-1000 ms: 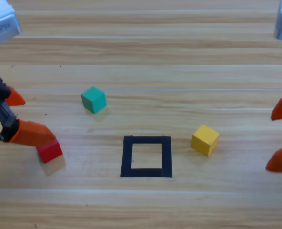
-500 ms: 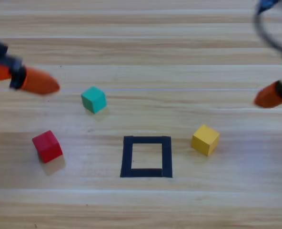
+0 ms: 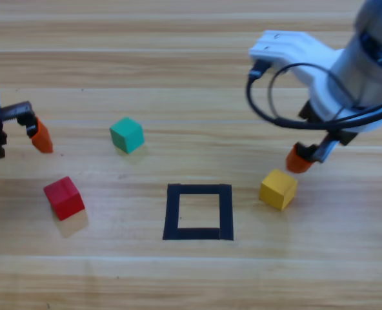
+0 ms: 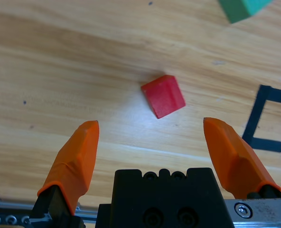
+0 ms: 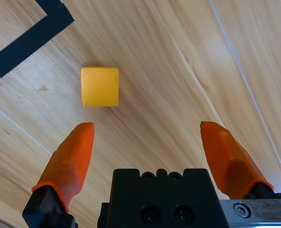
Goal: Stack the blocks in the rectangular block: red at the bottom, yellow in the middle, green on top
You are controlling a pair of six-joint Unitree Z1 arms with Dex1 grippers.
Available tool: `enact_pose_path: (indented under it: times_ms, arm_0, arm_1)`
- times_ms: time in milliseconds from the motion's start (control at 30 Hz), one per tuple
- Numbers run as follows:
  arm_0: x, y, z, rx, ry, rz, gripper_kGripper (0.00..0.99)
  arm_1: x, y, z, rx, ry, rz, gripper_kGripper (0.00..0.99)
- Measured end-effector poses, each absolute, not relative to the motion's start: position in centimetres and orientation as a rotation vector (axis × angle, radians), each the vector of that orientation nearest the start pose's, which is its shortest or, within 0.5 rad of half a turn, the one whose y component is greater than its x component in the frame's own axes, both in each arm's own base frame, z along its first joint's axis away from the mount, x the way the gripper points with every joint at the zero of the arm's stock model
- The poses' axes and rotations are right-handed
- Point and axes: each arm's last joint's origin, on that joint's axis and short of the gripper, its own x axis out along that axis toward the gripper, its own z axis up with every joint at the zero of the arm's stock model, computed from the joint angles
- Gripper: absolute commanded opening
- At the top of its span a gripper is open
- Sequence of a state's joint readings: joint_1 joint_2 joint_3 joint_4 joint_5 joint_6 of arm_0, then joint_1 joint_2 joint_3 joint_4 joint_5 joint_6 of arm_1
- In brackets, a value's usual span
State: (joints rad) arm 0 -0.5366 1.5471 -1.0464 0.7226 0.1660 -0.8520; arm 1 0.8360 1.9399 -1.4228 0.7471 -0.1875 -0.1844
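- Three cubes lie apart on the wooden table (image 3: 197, 71), none inside the black tape rectangle (image 3: 198, 212).
- Red cube (image 3: 64, 197) sits well left of the rectangle, yellow cube (image 3: 278, 189) just to its right, teal-green cube (image 3: 126, 134) up and left.
- Right gripper (image 5: 147, 137) hangs above the yellow cube, jaws spread wide, holding nothing.
- Left gripper (image 4: 152, 137) is at the left edge near the red cube, jaws likewise apart and empty.
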Motion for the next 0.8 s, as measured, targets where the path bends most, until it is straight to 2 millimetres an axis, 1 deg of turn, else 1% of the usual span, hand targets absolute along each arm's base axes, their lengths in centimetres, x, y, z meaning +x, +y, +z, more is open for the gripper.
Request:
enact_pose_path:
  times_ms: [133,267,433,533,600,700,800]
  arm_0:
    - [24.0,-12.7,28.0,-0.383,1.247,0.274,0.934]
    - [25.7,-13.7,27.4,-0.426,1.288,0.309,0.936]
    - [26.4,-14.2,26.1,-0.49,1.329,0.373,0.936]
    - [26.9,-14.5,25.4,-0.498,1.352,0.392,0.936]
    - [27.4,-14.9,24.8,-0.514,1.362,0.416,0.936]
    - [27.8,-15.1,24.2,-0.52,1.376,0.436,0.936]
    - [28.0,-15.2,23.5,-0.53,1.386,0.467,0.936]
  arm_1:
    - [26.3,28.4,25.0,-0.781,1.101,0.731,0.983]
    - [26.4,29.3,24.2,-0.789,1.113,0.759,0.986]
    - [27.0,30.7,22.6,-0.807,1.134,0.768,0.983]
    - [27.4,31.4,21.6,-0.817,1.15,0.769,0.977]
    - [27.6,31.7,20.8,-0.824,1.164,0.768,0.976]
    - [27.9,32.1,19.5,-0.836,1.189,0.767,0.948]
    - [28.0,32.3,19.0,-0.842,1.198,0.767,0.923]
